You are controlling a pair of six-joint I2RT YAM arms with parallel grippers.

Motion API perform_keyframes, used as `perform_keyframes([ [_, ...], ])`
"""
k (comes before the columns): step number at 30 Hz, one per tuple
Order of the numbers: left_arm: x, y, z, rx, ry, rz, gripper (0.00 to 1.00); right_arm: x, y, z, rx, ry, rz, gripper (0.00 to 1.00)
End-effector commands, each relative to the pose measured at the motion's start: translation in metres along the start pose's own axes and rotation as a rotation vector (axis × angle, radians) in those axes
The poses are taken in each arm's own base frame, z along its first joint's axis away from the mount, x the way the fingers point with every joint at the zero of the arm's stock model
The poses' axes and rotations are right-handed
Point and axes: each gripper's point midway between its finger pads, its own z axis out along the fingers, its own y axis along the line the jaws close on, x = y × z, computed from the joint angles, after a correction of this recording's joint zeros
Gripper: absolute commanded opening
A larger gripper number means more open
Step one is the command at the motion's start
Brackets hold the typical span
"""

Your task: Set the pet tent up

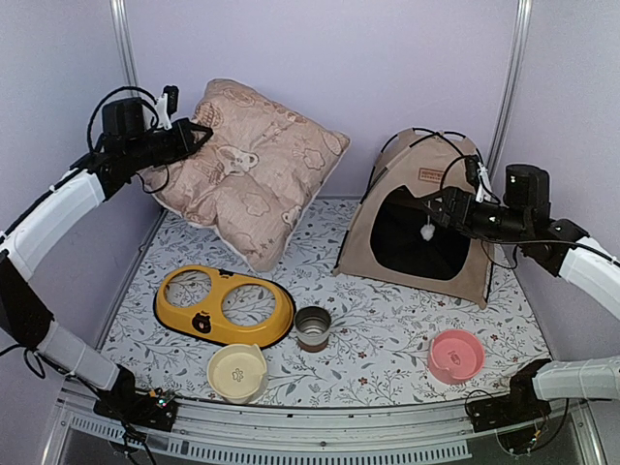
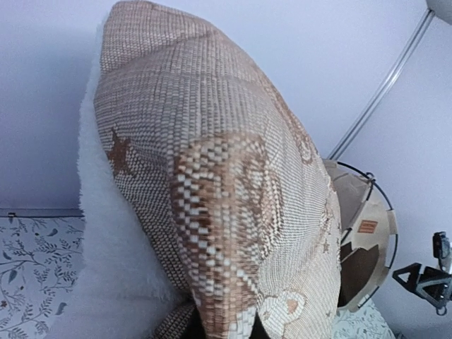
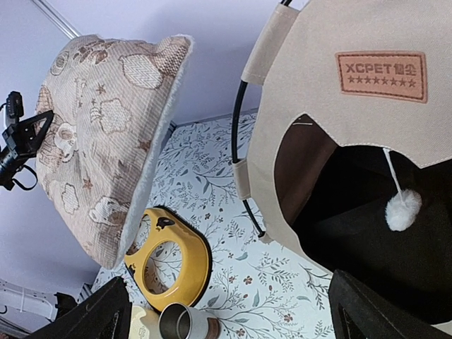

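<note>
Pet tent (image 1: 417, 218): stands upright at the right rear of the worktop (image 1: 378, 320), close to the right wall, with its dark entrance facing the arm bases. Thin black poles (image 3: 236, 127) run through fabric sleeves and cross at the peak. Brown label (image 3: 381, 75) sits above the entrance. White pom-pom (image 3: 402, 210) hangs on its string inside the opening.

Right tool (image 1: 431, 206): held just in front of the upper entrance and level with the pom-pom. Jaws are spread fully, with both fingers (image 3: 92, 318) wide apart at the lower corners of the wrist view and nothing between them. No contact with the tent.

Left tool (image 1: 199, 134): at the left rear, clamped tight on the upper left corner of the patterned cushion (image 1: 247, 174). The cushion is tilted up and fills most of the left wrist view. Cannot tell whether its lower corner rests on the worktop.

Front of worktop, left to right:
- yellow double feeder (image 1: 223, 305)
- cream bowl (image 1: 237, 373)
- metal cup (image 1: 312, 326)
- pink bowl (image 1: 455, 356)

All four are well apart from the tent.
</note>
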Motion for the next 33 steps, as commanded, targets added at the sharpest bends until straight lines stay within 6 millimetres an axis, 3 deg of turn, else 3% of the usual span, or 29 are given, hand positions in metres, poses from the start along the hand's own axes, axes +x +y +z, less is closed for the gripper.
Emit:
perform_keyframes([
  [1,-0.002,-0.048,-0.021,0.164,-0.051,-0.040,0.00,0.008,0.018,0.010,-0.115,0.003,0.015,0.99],
  [8,0.019,-0.094,-0.039,0.319,-0.041,-0.089,0.00,0.023,0.042,0.023,-0.246,0.002,0.060,0.99],
  [20,0.067,-0.144,-0.037,0.491,0.055,-0.172,0.00,0.029,0.076,0.041,-0.361,-0.015,0.071,0.97],
  [22,0.076,-0.152,-0.034,0.515,0.077,-0.182,0.00,0.026,0.082,0.038,-0.372,-0.025,0.070,0.89],
  [23,0.081,-0.157,-0.033,0.529,0.090,-0.183,0.00,0.024,0.084,0.035,-0.376,-0.030,0.069,0.80],
  [24,0.087,-0.164,-0.031,0.543,0.107,-0.182,0.00,0.021,0.086,0.032,-0.376,-0.036,0.070,0.68],
  [26,0.099,-0.174,-0.027,0.563,0.141,-0.172,0.00,0.014,0.088,0.024,-0.352,-0.048,0.076,0.32],
  [28,0.110,-0.188,-0.023,0.592,0.185,-0.159,0.00,0.007,0.087,0.015,-0.291,-0.054,0.078,0.09],
  [30,0.127,-0.205,-0.017,0.626,0.241,-0.143,0.00,0.003,0.087,0.004,-0.239,-0.048,0.071,0.00],
  [33,0.157,-0.229,-0.006,0.656,0.326,-0.114,0.00,0.013,0.084,-0.007,-0.185,-0.010,0.078,0.00],
])
